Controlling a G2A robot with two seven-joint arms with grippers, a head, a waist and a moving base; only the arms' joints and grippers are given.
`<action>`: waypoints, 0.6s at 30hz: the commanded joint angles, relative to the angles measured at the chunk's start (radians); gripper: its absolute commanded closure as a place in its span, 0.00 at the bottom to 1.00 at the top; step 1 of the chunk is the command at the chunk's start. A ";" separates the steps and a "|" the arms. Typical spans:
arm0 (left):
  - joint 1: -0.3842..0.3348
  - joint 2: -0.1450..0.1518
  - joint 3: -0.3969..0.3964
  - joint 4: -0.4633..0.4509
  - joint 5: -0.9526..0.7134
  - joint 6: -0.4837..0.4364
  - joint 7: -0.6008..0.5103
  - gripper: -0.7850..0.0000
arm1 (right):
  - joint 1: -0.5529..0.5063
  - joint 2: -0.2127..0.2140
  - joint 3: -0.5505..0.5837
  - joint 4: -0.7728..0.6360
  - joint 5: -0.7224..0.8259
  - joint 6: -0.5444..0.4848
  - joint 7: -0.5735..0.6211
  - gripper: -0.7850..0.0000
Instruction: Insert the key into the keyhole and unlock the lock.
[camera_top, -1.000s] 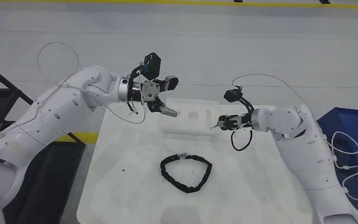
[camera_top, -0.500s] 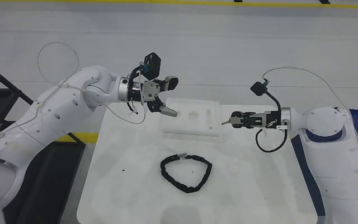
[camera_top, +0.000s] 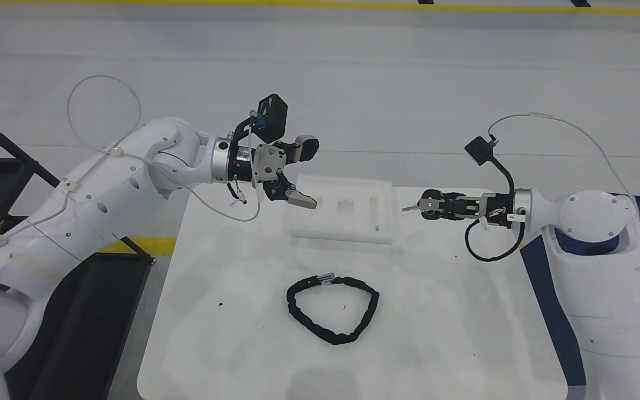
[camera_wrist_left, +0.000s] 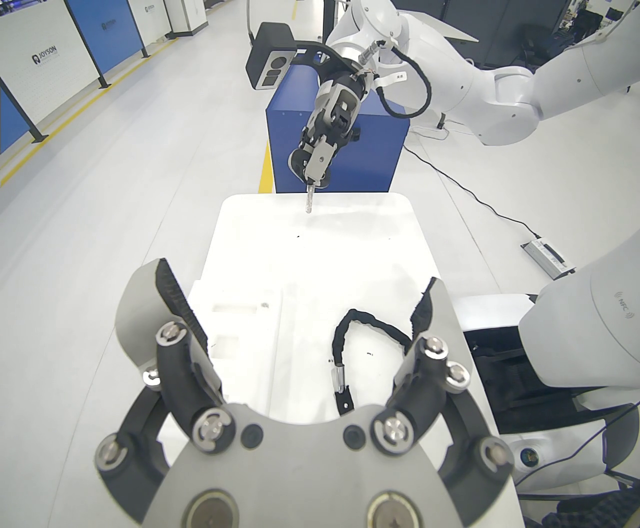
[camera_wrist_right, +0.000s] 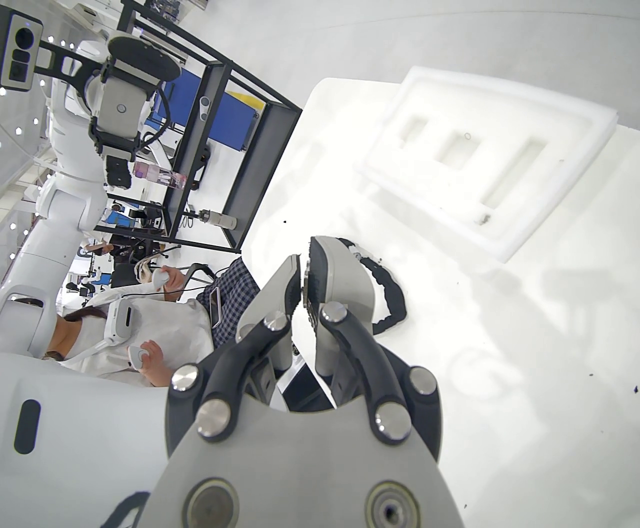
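A black chain lock (camera_top: 333, 308) lies coiled on the white table (camera_top: 450, 330), with its metal end (camera_wrist_left: 340, 377) towards the foam tray. My right gripper (camera_top: 421, 207) hovers over the table's back right part, shut on a small silver key (camera_top: 409, 209) that points at the tray. From the left wrist the key (camera_wrist_left: 309, 201) sticks out below the right gripper (camera_wrist_left: 317, 172). In the right wrist view the pads (camera_wrist_right: 314, 280) are pressed together, and the lock (camera_wrist_right: 391, 296) lies behind them. My left gripper (camera_top: 297, 175) hangs open over the tray's back left corner, holding nothing (camera_wrist_left: 295, 305).
A white foam tray (camera_top: 340, 212) with three rectangular recesses (camera_wrist_right: 457, 150) sits at the back middle of the table. A blue cabinet (camera_wrist_left: 380, 145) stands beyond the table's right end. A black frame rack (camera_wrist_right: 220, 150) stands off the left side.
My right arm has risen and shifted slightly to the right, with the key still in its gripper. The left arm and the lock have not moved.
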 joint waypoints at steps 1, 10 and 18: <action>0.000 0.000 0.000 0.000 0.000 0.000 0.000 0.00 | 0.000 0.000 0.000 0.000 0.000 0.000 0.000 1.00; 0.000 0.000 0.000 0.000 0.000 0.000 0.000 0.00 | 0.000 0.000 0.000 0.000 0.000 0.000 0.000 1.00; 0.079 -0.001 -0.012 0.006 0.011 0.025 -0.024 0.00 | 0.000 0.000 0.000 0.000 0.000 0.000 0.000 1.00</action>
